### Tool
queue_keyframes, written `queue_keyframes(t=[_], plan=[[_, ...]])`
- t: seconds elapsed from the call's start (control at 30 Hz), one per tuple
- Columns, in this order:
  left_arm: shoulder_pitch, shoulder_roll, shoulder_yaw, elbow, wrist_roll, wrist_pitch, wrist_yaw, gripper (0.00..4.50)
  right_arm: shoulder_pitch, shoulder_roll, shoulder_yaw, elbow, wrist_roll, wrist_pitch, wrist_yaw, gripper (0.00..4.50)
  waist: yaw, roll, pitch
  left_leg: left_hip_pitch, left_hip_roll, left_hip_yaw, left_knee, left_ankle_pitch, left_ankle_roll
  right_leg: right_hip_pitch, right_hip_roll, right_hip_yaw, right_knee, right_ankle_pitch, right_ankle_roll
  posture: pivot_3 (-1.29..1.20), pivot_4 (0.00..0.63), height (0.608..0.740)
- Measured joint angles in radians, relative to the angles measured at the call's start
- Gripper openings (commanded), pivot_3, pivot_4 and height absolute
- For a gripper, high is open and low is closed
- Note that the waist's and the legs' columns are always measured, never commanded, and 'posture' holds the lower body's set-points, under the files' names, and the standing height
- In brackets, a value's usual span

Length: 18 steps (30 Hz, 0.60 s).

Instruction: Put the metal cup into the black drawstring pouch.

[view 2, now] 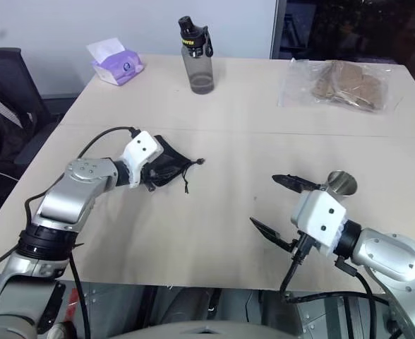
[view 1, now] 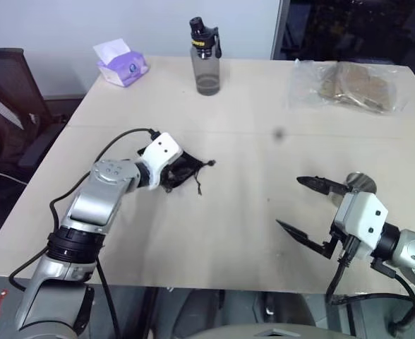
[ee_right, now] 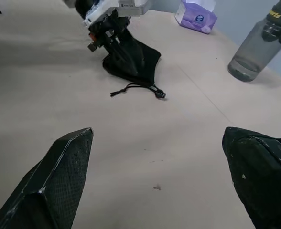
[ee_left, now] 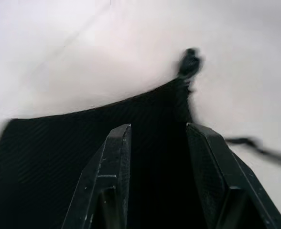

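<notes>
The right gripper [view 2: 276, 205] hung just above the near edge of the table [view 1: 250, 134], toward its near right corner, its two black fingers spread wide apart and holding nothing. The metal cup [view 2: 340, 183] stood on the tabletop just behind that gripper, close to the right edge, partly hidden by the white wrist housing.

Farther in, toward the left edge, the left gripper [view 1: 171, 174] pressed down on the black drawstring pouch [view 1: 185, 169], which lay rumpled on the table with its thin cord [ee_right: 135, 88] trailing toward the middle. Seen from the left wrist, the fingers [ee_left: 107, 176] stood a little apart over the black fabric; whether they pinched it could not be told.

Along the far edge stood a smoky-grey water bottle [view 1: 206, 58] with a black cap, a purple tissue box [view 1: 121, 65] near the far left corner, and a clear plastic bag [view 1: 352, 86] with brown contents toward the far right corner.
</notes>
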Motion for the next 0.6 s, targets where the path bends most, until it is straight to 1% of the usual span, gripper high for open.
queue_keyframes(t=[0.07,0.37,0.57,0.6], plan=[[-0.004,0.001,-0.001,-0.012,0.006,0.01,0.006,1.85,-0.01,0.0,0.004,0.0,0.0,0.008,-0.011,4.5,-0.001,0.0,0.0,0.001,0.0,0.0,0.0,0.0,0.0,0.0,0.0,0.0,0.0,0.0,0.0,0.0,0.15,0.74],[0.027,0.022,-0.064,-0.02,0.141,-0.088,0.052,1.85,-0.044,-0.001,0.006,-0.009,0.007,0.048,-0.021,4.5,0.003,0.0,0.0,0.0,0.0,0.0,0.0,0.0,0.0,0.0,0.0,0.0,0.0,0.002,-0.003,0.0,0.15,0.74],[0.027,0.01,-0.088,0.005,0.192,-0.126,0.063,1.85,-0.056,-0.005,0.006,-0.017,0.023,0.07,-0.027,4.5,0.003,0.0,0.0,0.0,0.0,0.0,0.0,0.0,0.0,0.0,0.0,0.0,0.0,0.001,-0.002,0.0,0.15,0.74],[0.023,0.004,-0.088,0.012,0.194,-0.131,0.063,1.33,-0.056,-0.005,0.005,-0.018,0.026,0.073,-0.028,4.5,0.003,0.0,0.0,0.0,0.0,0.0,0.0,0.0,0.0,0.0,0.0,0.0,0.0,0.001,-0.002,0.0,0.15,0.74]])
